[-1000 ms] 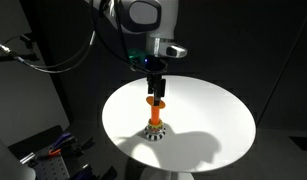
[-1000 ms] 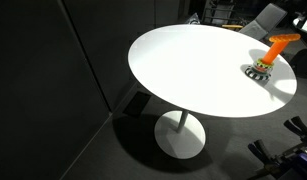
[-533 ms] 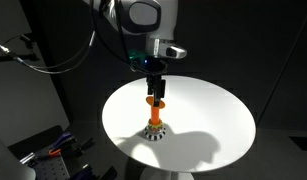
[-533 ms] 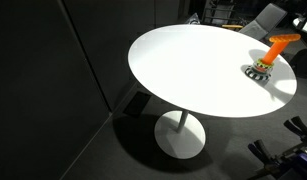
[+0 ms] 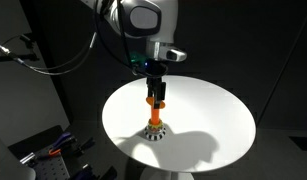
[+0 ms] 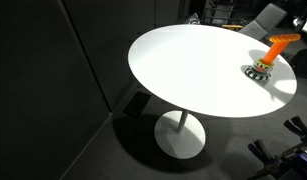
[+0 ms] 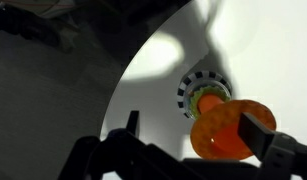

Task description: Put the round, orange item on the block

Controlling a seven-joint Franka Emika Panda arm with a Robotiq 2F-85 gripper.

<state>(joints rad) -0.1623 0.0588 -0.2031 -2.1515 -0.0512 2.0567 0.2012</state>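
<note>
The block [image 5: 155, 129] has a black-and-white striped rim and stands on the round white table [image 5: 213, 120]; it also shows as the block [image 6: 258, 71] and the block [image 7: 198, 92]. An orange peg [image 5: 155, 115] rises from its middle. The round, orange item [image 5: 156, 100] is at the top of the peg, between my gripper's fingers. In the wrist view the round, orange item [image 7: 228, 128] lies against the right finger [image 7: 258, 123], well apart from the left finger [image 7: 133, 122]. My gripper [image 7: 196, 122] is open and hangs straight above the block. The round, orange item [image 6: 283, 42] also shows near the frame edge.
The table stands on a single pedestal foot [image 6: 180, 135] in a dark room. Cables [image 5: 53, 55] hang behind the arm, and some equipment [image 5: 48, 150] sits low beside the table.
</note>
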